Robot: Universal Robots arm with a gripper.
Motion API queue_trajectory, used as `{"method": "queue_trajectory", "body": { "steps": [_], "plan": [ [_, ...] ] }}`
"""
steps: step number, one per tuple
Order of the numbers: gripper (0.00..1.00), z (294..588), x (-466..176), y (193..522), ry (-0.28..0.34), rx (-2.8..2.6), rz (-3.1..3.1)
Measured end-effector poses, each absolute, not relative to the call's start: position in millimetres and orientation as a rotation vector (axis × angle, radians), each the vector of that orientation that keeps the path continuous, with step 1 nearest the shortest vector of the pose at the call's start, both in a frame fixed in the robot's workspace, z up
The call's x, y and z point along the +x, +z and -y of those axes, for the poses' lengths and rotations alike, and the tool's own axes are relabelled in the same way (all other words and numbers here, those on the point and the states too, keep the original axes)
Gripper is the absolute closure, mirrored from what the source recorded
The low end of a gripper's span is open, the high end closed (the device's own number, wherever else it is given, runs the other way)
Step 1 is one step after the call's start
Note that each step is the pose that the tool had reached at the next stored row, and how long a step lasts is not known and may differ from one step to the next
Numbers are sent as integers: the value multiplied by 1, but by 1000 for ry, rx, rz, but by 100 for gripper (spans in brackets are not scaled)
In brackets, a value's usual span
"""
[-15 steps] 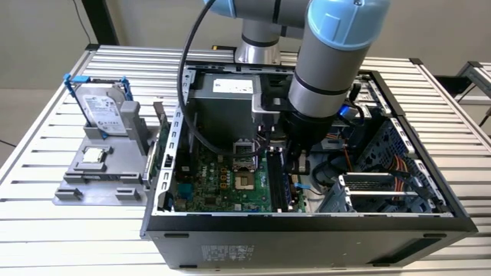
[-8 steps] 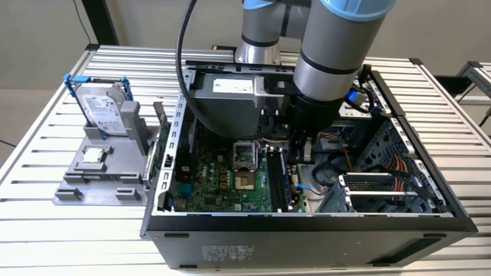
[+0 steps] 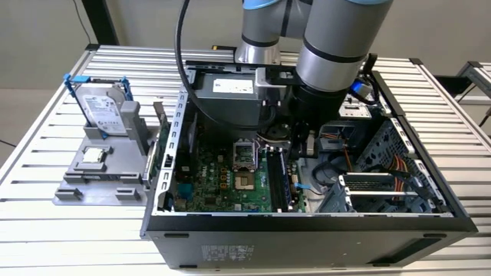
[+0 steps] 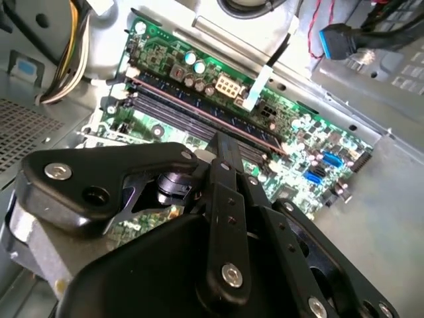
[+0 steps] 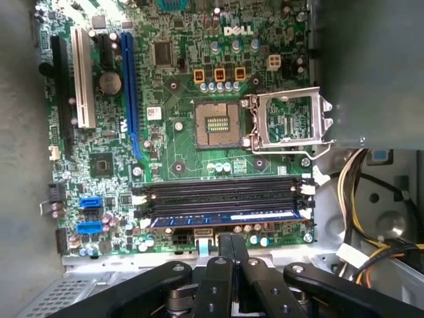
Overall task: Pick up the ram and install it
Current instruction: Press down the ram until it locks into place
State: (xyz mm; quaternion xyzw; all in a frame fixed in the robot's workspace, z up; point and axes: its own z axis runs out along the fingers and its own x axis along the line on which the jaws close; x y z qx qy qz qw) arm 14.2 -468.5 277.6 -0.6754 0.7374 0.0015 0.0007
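The ram (image 5: 225, 217), a long blue stick with dark chips, lies in the motherboard slot closest to the board's edge, beside the empty black slots (image 5: 222, 192). In the second wrist view the ram (image 4: 218, 122) runs slantwise across the green motherboard (image 4: 291, 126). My gripper (image 5: 230, 238) hangs just over the ram's middle with its two fingers pressed together and nothing between them. In the exterior view the gripper (image 3: 300, 150) reaches down into the open computer case (image 3: 307, 221), above the slots (image 3: 282, 178).
An open CPU socket (image 5: 217, 124) sits past the slots. Yellow and black cables (image 5: 371, 218) bunch near one end of the ram. At the exterior view's left, a grey fixture (image 3: 100, 172) holds a hard drive (image 3: 103, 112). The power supply (image 3: 230, 95) stands behind.
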Motion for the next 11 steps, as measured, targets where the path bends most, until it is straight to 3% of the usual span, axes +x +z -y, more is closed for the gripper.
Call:
{"method": "queue_trajectory", "body": {
  "steps": [11],
  "plan": [
    [100, 468, 14, 288, 6, -2121, -2316]
  ]
}}
